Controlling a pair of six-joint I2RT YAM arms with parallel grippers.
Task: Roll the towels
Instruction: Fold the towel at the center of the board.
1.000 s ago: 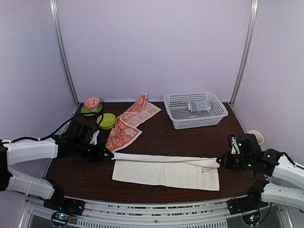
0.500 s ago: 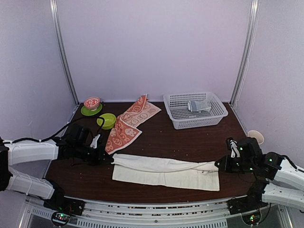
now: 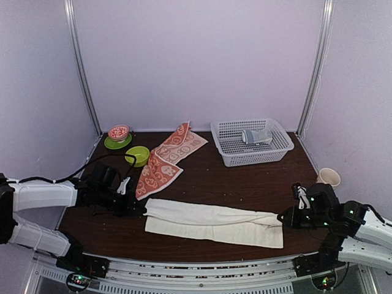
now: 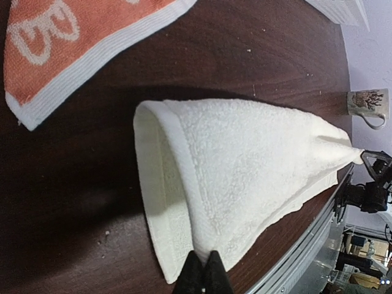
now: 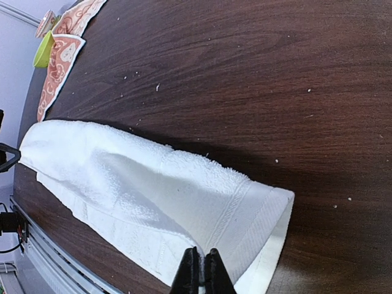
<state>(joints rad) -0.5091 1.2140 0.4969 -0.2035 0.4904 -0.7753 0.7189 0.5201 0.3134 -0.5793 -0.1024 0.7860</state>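
The step in hand looks like the lengthwise fold that readies the cream-white towel [image 3: 211, 222] for rolling. It lies along the near edge of the surface [image 3: 239, 180] as a long strip, its far layer drawn over the near one. The left hand [image 3: 139, 207] is closed on the towel's left end and the right hand [image 3: 283, 216] is closed on its right end. Each wrist view shows the fingertips pressed together on a doubled corner, with the cloth fanning away from them. Both arms reach in low from the outer sides, forearms close to the surface and hands level with the cloth. Next, I judge, the fold must be laid flat with its edges matched. Then both hands should let go and one end be taken up to start the roll, since an uneven release would skew the strip. The orange-red towel [image 3: 166, 158] lies loose further back on the left, apart from the cream one and not yet rolled.
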